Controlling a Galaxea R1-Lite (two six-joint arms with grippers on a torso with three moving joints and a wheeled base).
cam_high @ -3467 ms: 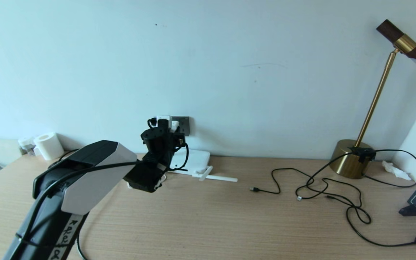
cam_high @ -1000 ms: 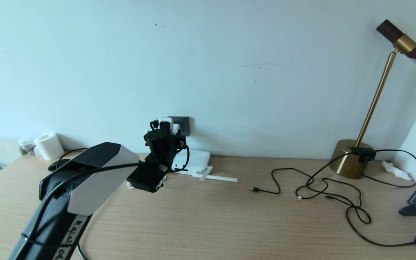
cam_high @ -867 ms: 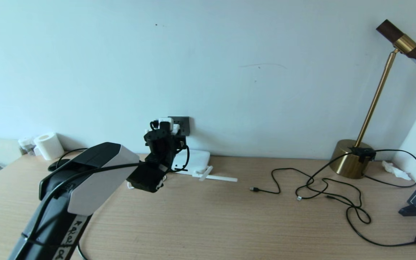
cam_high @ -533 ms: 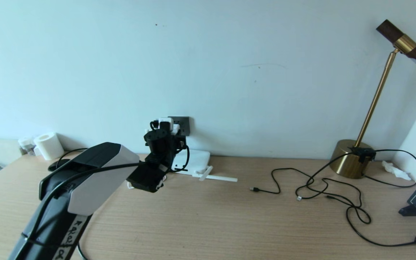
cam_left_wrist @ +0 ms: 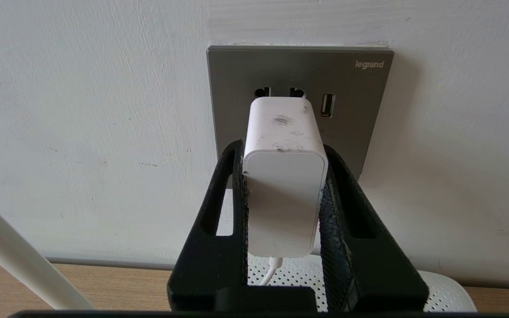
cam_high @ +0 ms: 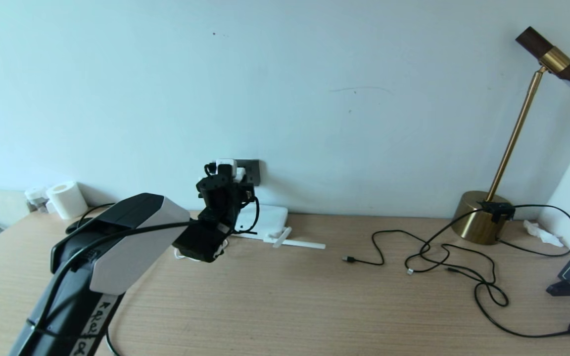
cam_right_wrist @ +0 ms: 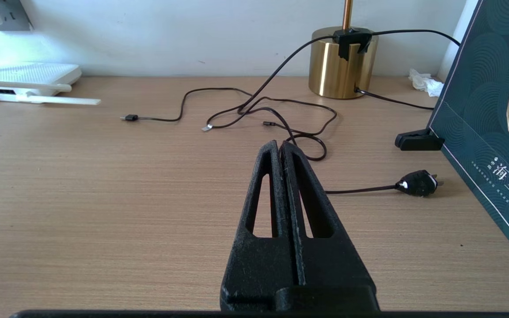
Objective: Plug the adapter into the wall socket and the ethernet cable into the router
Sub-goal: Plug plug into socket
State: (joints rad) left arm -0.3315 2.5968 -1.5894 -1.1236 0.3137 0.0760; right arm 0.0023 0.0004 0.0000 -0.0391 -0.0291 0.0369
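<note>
Adapter (cam_left_wrist: 284, 176) first: a small white rounded block, clamped by its two flat sides in the left gripper (cam_left_wrist: 283, 194), its nose pressed up to the dark grey wall socket (cam_left_wrist: 347, 79) just under the upper pair of pin holes. Whether the pins are fully seated cannot be told, since the body hides them. It looks light, rigid and smooth-skinned, so a side grip on the broad faces, close to the middle, seems best; hard plastic could slip or twist between the pads under a push. Its thin white cord (cam_left_wrist: 273, 270) leaves the underside and hangs limp, so it should offer little drag.

Directly below the socket, against the wall, lies the router (cam_high: 265, 220) on the tabletop (cam_high: 285, 296), with one antenna (cam_high: 302, 244) laid flat beside it. Thin black cables (cam_high: 443, 262) sprawl well apart to the right, near a brass lamp base (cam_high: 478, 217).

The right gripper (cam_right_wrist: 283, 152) hovers idle over the tabletop, its jaws pressed together and holding nothing.
</note>
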